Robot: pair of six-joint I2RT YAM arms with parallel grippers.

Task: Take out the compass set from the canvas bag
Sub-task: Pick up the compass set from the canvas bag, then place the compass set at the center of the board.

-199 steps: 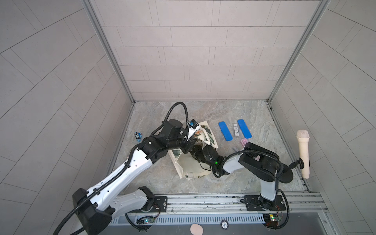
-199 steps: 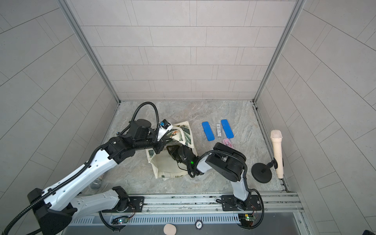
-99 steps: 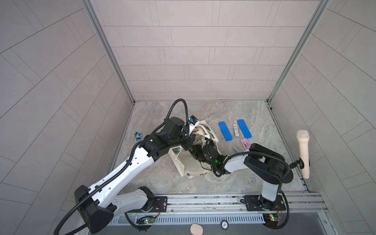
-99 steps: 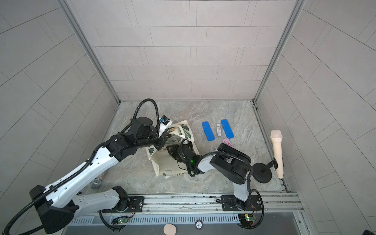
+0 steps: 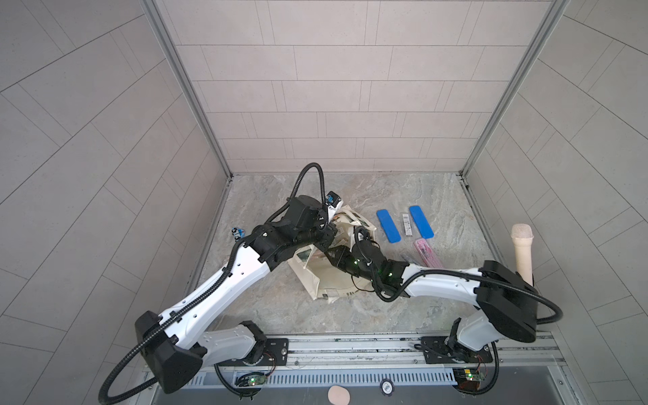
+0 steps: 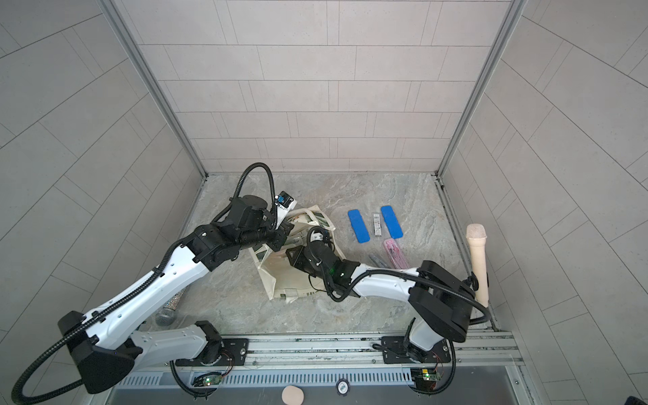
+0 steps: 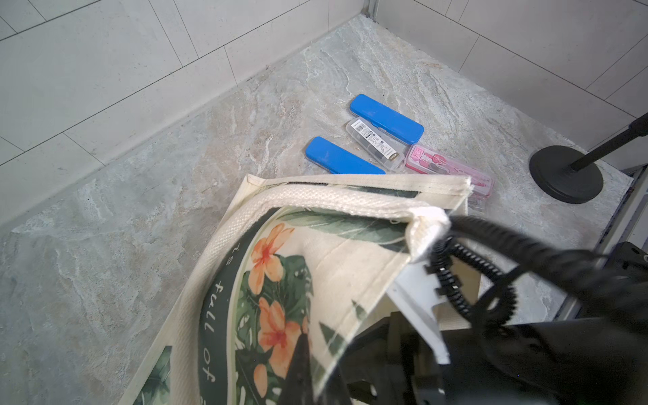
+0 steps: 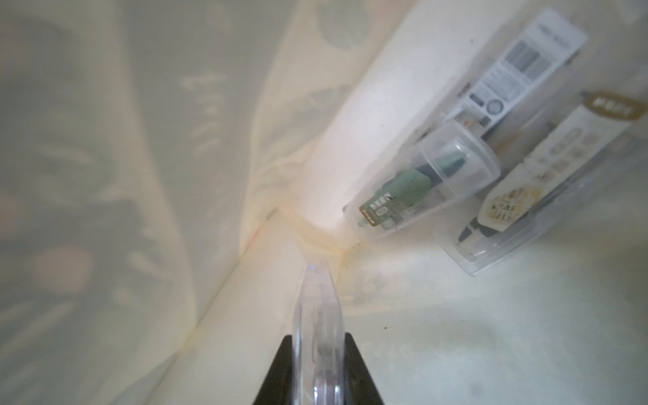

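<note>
Right gripper: clamped on a clear case, which stands edge-on between the two black fingers; its contents cannot be made out.
Clear case, place: inside the canvas bag, near a seamed bottom corner of the cloth.
Also in the bag: a small capped case with a green part inside, touching a labelled case; both lean in the corner.
Left gripper: closed, pinching the bag's printed wall near the rim and holding that side up.
Canvas bag, place: on the bench between the two arms in both top views, its mouth turned to the right arm, whose wrist reaches in.
Outside the bag: on the right arm's side, two blue cases with a barcoded case between them, and a pink case just beside.
</note>
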